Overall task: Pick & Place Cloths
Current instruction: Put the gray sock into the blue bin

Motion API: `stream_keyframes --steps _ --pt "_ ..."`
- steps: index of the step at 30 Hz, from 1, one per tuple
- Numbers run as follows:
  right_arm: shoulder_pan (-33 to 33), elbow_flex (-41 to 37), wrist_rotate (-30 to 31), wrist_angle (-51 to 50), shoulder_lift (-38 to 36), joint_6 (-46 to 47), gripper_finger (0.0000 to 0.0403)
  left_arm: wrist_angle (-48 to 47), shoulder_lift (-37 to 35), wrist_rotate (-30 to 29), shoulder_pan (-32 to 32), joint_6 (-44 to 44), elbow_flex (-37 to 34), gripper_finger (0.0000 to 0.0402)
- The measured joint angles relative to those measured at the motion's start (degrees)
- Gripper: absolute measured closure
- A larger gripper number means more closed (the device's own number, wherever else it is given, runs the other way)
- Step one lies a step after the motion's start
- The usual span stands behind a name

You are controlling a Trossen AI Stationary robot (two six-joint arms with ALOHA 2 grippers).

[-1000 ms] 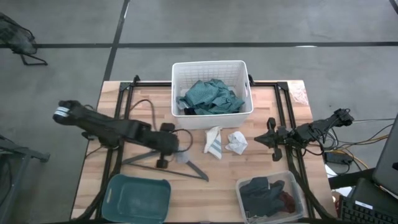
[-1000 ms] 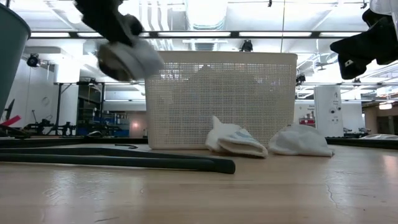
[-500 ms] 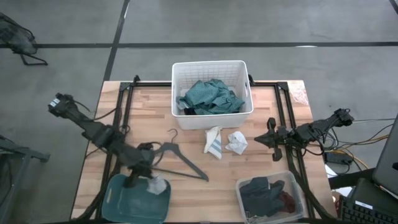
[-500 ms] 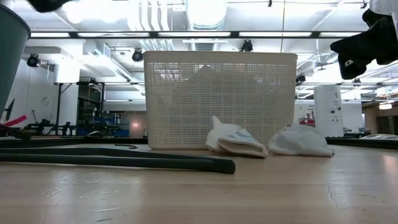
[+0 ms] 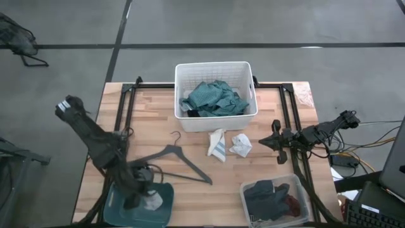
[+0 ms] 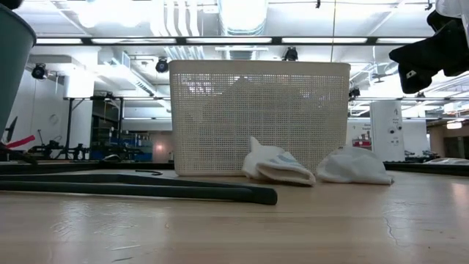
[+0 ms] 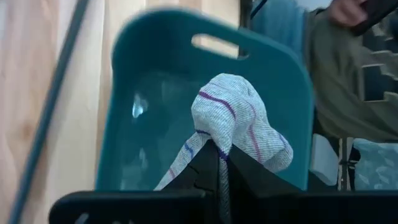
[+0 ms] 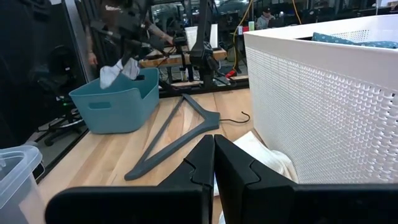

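My left gripper (image 5: pixel 140 196) is over the teal bin (image 5: pixel 117 204) at the table's near left corner, shut on a small white cloth with purple and blue stripes (image 7: pixel 239 121). My right gripper (image 5: pixel 276 142) waits shut above the table's right side. A teal-green cloth (image 5: pixel 214 98) lies in the white basket (image 5: pixel 215 68). A striped white cloth (image 5: pixel 217 144) and a plain white one (image 5: pixel 241 145) lie on the table in front of the basket. Dark cloths (image 5: pixel 269 197) fill the clear bin. My left gripper pinches the striped cloth between its two fingers at a bunched fold (image 7: pixel 219 144) from above, pointing down. Several layers are gathered there. The cloth (image 8: pixel 117 71) hangs below the fingers, lifted clear above the teal bin's rim (image 8: pixel 106 94).
The dark grey hanger (image 5: pixel 180 161) lies on the table between the teal bin and the two small cloths. The clear bin (image 5: pixel 302 190) stands at the near right corner. A person's sleeve (image 7: pixel 348 68) shows beyond the teal bin.
My left gripper has carried the striped cloth from beside the hanger in the table's middle toward the near left corner, ending over the teal bin. It has stayed shut on the cloth. The right arm has kept still.
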Motion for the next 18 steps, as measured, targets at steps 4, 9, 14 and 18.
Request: stream_keyframes --steps 4,9,14,18 --pt "0.0 0.0 0.0 0.0 0.0 -0.1 0.0394 0.2 3.7 0.0 -1.9 -4.0 0.0 0.0384" --pt "0.0 0.0 0.0 0.0 0.0 0.0 0.0394 0.7 7.8 0.0 -2.7 -6.0 0.0 0.0383" --pt "0.0 0.0 0.0 0.0 0.0 0.0 0.0394 0.7 11.0 0.0 -2.7 -6.1 0.0 0.0383" --pt "0.0 0.0 0.0 0.0 0.0 -0.1 0.0394 0.7 13.0 -0.5 -2.7 -7.4 0.0 0.0382"
